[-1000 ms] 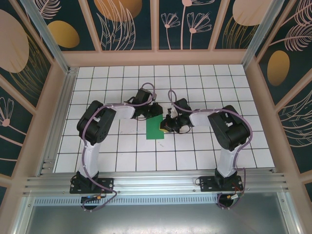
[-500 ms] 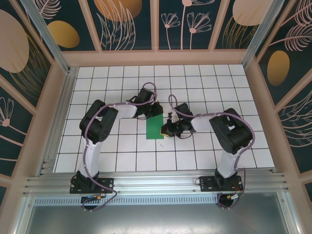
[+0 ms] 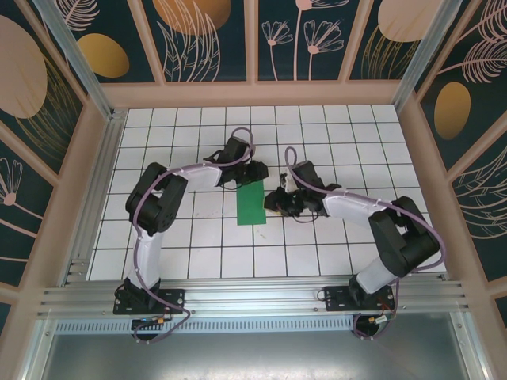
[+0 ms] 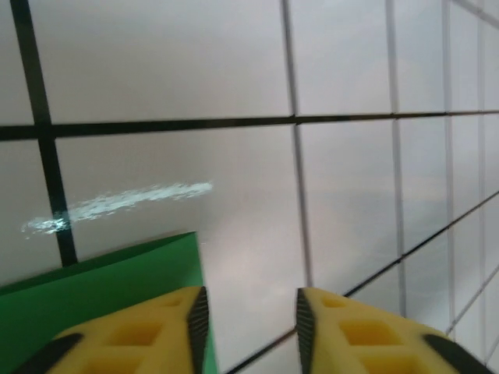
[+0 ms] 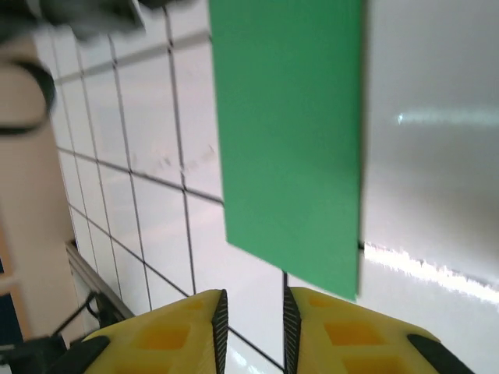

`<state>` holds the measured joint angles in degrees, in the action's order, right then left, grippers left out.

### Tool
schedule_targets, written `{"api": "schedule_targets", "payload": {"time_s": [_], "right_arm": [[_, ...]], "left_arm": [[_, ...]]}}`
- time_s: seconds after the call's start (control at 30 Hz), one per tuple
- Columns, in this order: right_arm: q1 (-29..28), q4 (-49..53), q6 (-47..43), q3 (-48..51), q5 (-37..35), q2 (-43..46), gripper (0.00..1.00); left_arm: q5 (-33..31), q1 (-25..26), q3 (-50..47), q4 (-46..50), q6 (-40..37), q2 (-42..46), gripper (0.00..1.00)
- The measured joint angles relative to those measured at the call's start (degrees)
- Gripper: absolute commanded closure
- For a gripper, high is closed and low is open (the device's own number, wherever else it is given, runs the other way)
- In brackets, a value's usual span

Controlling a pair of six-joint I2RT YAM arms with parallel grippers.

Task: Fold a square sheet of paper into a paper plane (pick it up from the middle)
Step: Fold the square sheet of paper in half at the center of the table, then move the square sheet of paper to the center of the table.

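The green sheet of paper (image 3: 251, 206) lies flat as a narrow upright rectangle, about one tile wide and two long. It looks like a strip rather than a square or a dart. The white gridded table (image 3: 341, 131) spreads out beneath it on every side, and the sheet sits about at the table's middle.

The left gripper (image 3: 253, 169) is at the sheet's far short edge, close to its right-hand corner. In the left wrist view a green corner of the sheet (image 4: 93, 292) reaches in beside the left gripper (image 4: 251, 304). Its yellow fingers (image 4: 343, 327) are parted, with bare white tile showing in the gap and nothing between them. One finger overlaps the paper's edge in the picture, but whether it touches cannot be told.

The right gripper (image 3: 278, 199) is just off the sheet's right long edge, near its middle and apart from it. The right wrist view shows the sheet (image 5: 288, 132) stretching away ahead of the right gripper (image 5: 253, 300). Its fingers are separated by a narrow slit, with nothing between them.
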<state>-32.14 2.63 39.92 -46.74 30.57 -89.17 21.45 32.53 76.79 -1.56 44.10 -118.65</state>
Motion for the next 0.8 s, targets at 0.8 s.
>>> {"api": "schedule_targets", "payload": {"time_s": [0.8], "right_arm": [[1.36, 1.92, -3.87, -19.91, -3.52, -24.59, 0.75]], "left_arm": [[-5.86, -7.37, -36.0, -5.27, 6.1, 32.15, 0.16]]}}
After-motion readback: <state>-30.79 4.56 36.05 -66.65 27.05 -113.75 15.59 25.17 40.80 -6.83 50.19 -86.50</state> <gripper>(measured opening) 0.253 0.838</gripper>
